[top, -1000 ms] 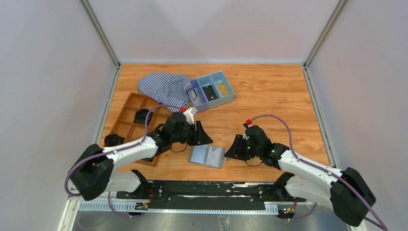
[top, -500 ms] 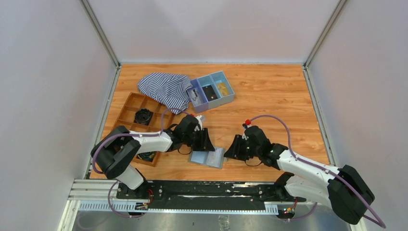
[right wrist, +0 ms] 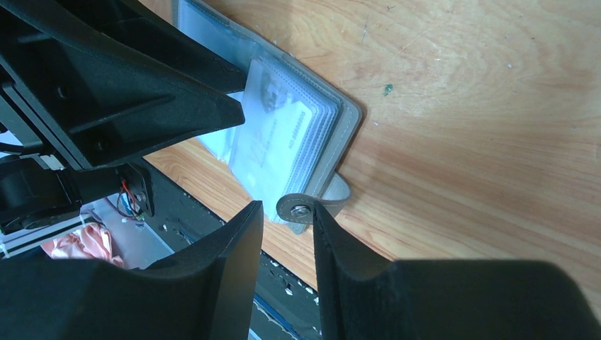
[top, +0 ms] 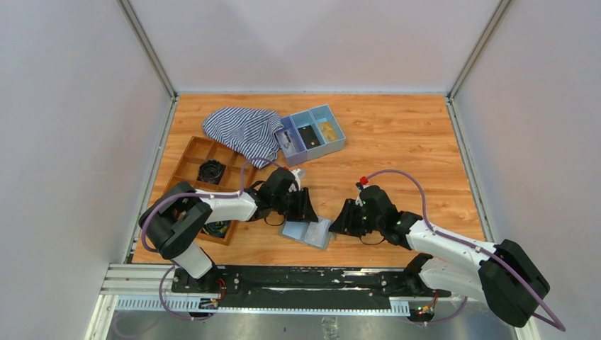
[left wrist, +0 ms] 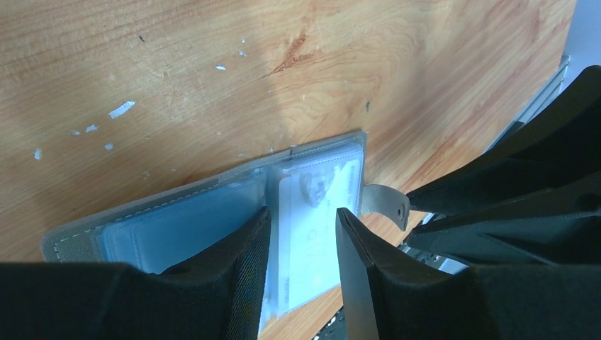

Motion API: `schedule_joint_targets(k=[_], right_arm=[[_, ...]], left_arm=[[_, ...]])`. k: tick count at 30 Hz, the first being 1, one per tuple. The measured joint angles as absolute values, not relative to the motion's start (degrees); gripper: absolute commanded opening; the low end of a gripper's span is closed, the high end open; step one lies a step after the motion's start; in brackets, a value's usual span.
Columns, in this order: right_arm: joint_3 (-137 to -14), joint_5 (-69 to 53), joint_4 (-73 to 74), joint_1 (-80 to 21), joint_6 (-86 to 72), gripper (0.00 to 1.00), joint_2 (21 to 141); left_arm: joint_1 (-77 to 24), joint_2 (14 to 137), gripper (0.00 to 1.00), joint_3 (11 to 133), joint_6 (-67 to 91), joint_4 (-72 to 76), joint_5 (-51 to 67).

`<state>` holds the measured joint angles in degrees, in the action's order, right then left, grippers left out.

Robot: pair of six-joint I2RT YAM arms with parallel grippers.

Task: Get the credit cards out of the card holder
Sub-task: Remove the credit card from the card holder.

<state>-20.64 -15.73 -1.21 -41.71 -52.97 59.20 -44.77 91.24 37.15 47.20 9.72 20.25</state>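
Wood-grain table (top: 397,142) carries the card holder (top: 312,234), lying open near the front edge between the two arms; the left gripper (left wrist: 301,234) hangs over its right half, jaws parted, straddling the topmost of the credit cards (left wrist: 315,205) without pinching it; the right gripper (right wrist: 287,212) is likewise unclenched, its tips just at the snap tab (right wrist: 301,207). Cards should be light, stiff and slick, their sleeves soft; best to pinch an exposed card edge while the tab is pinned. Compared with a second ago, the left arm has folded in and dropped onto the holder; the right has barely moved.
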Motion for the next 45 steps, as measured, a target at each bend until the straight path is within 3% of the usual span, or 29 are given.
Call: schedule_joint_targets(k=[45], right_arm=[[-20.3,-17.5,-3.1,-41.7,-53.1,0.34,62.8]], left_arm=[[-44.8,91.7,0.35,37.1,47.3,9.7,19.7]])
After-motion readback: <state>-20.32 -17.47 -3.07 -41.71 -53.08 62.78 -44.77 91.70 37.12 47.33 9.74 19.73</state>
